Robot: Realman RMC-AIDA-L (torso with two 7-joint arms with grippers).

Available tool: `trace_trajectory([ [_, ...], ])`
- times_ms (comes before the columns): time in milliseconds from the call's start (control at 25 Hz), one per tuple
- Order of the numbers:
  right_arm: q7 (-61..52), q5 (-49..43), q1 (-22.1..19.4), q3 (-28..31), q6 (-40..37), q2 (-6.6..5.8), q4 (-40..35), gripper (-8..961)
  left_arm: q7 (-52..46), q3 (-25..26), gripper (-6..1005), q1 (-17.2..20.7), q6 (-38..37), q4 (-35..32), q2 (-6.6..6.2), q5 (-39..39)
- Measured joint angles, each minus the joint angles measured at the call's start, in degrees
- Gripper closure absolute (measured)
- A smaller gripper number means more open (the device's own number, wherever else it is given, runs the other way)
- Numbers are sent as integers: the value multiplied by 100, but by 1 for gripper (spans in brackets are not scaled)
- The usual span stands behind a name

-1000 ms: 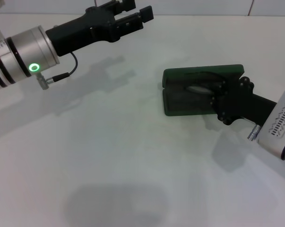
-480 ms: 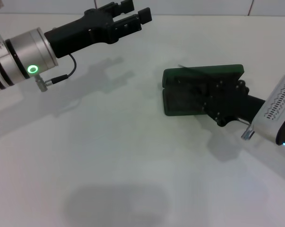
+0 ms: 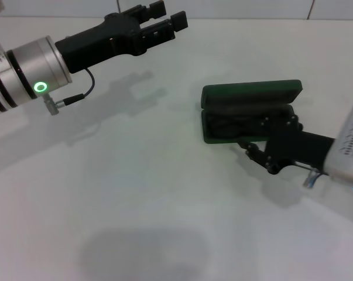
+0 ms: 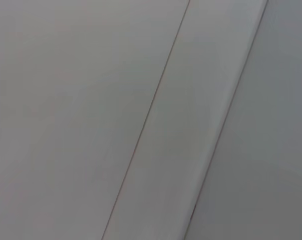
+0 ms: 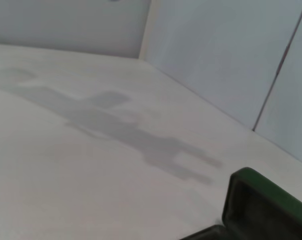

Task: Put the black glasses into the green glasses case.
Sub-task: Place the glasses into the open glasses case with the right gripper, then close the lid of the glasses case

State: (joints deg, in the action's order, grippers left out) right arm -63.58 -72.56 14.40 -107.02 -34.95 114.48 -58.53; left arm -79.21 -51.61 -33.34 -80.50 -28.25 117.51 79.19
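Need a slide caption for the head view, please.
Right gripper at the open green glasses case; left gripper raised over the white table.

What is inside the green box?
The green glasses case lies open with a dark inside. Something dark lies in it, likely the black glasses. The right gripper covers part of it.

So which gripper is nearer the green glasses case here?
The right gripper is nearer: it sits at the green glasses case, over the open case's near right corner. The left gripper hangs far off toward the table's back left.
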Motion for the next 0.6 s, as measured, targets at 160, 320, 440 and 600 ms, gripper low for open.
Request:
trace_trajectory([
  [160,-244,-384,-90,558,-732,-13,17,598,-36,2,240,8,0,-2,0,0],
  [320,-334,-560,-111,1385,-1875,24,189,596,-38,2,240,-15,38,3,-2,17],
  [440,-249,-560,-54,2205,-3263,42,521,594,-87,2,240,-140,472,0,39,245],
  [600,-117,-851,334,3187,-5060,-71,1201,591,-613,-6,240,-550,1475,-8,85,1154],
])
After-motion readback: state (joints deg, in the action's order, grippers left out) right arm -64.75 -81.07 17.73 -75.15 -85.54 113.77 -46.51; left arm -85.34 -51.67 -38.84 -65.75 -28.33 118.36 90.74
